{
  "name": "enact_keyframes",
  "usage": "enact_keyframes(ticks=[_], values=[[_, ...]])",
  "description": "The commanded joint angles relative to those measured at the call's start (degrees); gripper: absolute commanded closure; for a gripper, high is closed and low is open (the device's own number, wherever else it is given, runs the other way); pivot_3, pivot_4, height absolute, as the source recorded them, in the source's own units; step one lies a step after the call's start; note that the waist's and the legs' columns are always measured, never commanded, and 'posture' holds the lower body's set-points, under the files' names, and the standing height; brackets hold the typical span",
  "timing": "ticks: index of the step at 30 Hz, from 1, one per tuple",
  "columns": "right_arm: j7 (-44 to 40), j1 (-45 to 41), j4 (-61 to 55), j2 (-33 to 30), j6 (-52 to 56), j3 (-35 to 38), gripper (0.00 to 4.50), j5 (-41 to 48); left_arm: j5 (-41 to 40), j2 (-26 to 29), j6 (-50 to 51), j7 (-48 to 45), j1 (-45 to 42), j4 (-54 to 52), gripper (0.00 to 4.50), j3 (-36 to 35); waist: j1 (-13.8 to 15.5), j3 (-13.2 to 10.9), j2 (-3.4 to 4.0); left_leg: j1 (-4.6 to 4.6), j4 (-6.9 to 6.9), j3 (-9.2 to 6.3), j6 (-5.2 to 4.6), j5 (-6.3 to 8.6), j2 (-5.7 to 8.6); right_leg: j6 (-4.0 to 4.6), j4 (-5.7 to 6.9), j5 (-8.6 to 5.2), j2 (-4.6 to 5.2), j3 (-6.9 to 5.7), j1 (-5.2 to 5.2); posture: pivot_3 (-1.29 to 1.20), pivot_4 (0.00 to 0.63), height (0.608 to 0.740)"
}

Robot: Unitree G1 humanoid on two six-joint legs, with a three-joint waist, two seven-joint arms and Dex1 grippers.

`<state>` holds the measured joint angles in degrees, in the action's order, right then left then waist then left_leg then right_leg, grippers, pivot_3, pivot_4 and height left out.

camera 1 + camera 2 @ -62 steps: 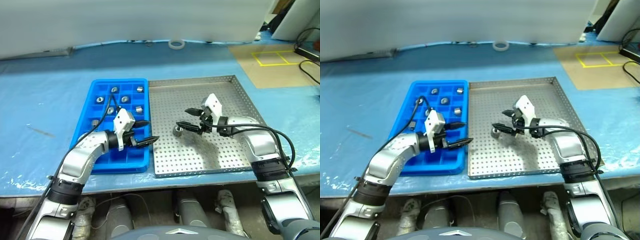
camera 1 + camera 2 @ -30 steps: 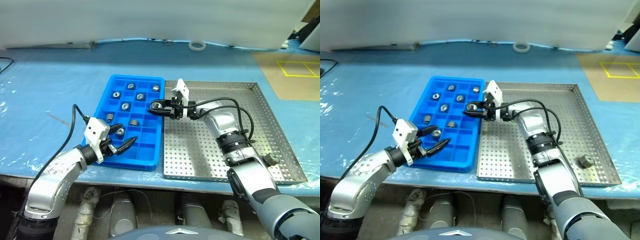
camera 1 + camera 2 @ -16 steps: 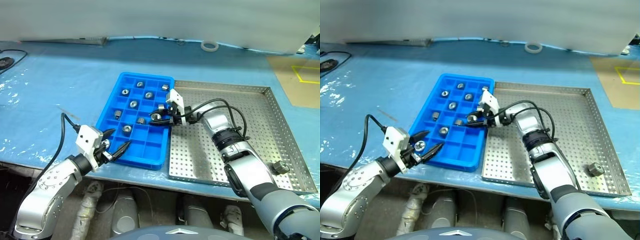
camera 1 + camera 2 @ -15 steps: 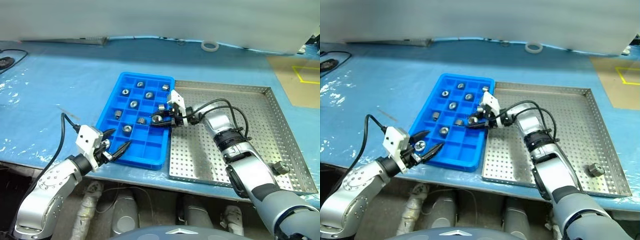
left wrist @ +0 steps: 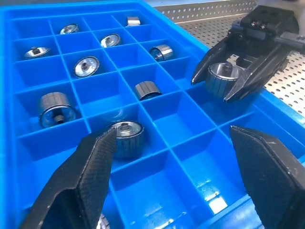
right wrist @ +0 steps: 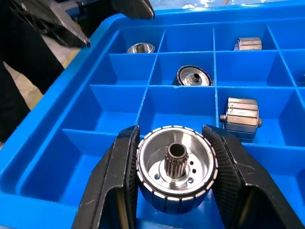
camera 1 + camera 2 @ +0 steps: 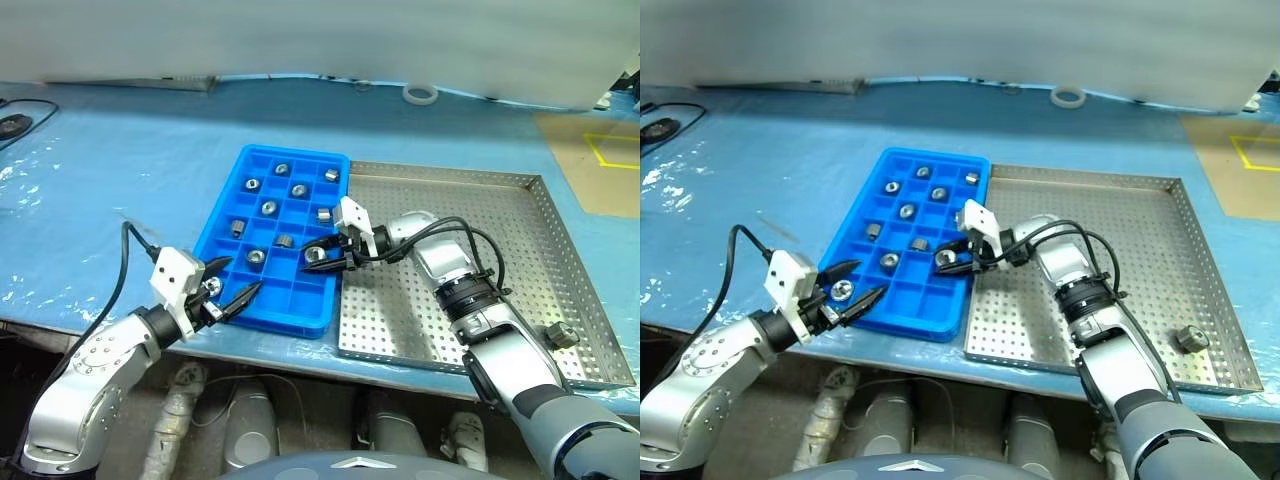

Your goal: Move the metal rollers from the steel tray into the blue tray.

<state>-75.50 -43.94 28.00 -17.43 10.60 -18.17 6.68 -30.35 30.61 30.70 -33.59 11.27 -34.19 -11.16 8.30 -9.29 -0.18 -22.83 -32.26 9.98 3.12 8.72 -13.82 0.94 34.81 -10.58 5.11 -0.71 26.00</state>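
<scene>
The blue tray (image 7: 296, 295) lies left of the steel tray (image 7: 450, 178), and several metal rollers (image 7: 269, 207) sit in its compartments. My right gripper (image 7: 322, 256) reaches across from the steel tray, shut on a metal roller (image 6: 175, 167). It holds the roller low over a compartment in the blue tray's right column. My left gripper (image 7: 228, 285) hangs open over the tray's front left corner with nothing between its fingers. One more roller (image 7: 556, 335) lies in the steel tray's front right corner.
A white tape ring (image 7: 419, 94) lies at the back of the blue table cover. A brown board with yellow tape lines (image 7: 610, 150) is at the far right. A black cable (image 7: 15, 100) runs at the far left. The table's front edge passes just below both trays.
My right gripper took a roller from the steel tray and carried it left over the blue tray. The camera turned left. The left gripper has stayed open.
</scene>
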Motion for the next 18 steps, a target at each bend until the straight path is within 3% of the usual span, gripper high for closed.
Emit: enact_keyframes(ticks=[1,6,18], values=[[-0.5,0.9,-1.2,0.7,0.6,-0.4,2.85,0.6,-1.6,1.0,-0.5,-0.3,2.6,-1.5,0.50,-4.4,0.0,0.0,-0.01,0.00,0.00,0.00,0.00,0.00,0.00,0.00,0.00,0.00,0.00,0.00,0.00,0.26,0.150,0.740],[-3.3,1.0,-6.6,3.1,6.5,-0.3,2.85,5.4,-1.1,1.7,-1.3,-0.8,7.5,-2.2,0.50,-6.4,0.0,0.0,-0.01,-0.03,0.03,-0.01,-0.01,0.01,-0.03,0.00,-0.05,0.00,-0.03,0.00,0.02,0.29,0.150,0.740],[4.6,0.7,-3.1,10.3,1.0,-5.2,2.85,-1.8,-1.1,0.9,-2.0,0.5,10.9,-4.4,0.50,-6.6,-1.3,0.0,-0.08,0.33,0.16,-0.02,0.10,-0.04,-0.09,-0.35,0.03,-0.21,-0.07,0.02,-0.02,0.33,0.150,0.740]])
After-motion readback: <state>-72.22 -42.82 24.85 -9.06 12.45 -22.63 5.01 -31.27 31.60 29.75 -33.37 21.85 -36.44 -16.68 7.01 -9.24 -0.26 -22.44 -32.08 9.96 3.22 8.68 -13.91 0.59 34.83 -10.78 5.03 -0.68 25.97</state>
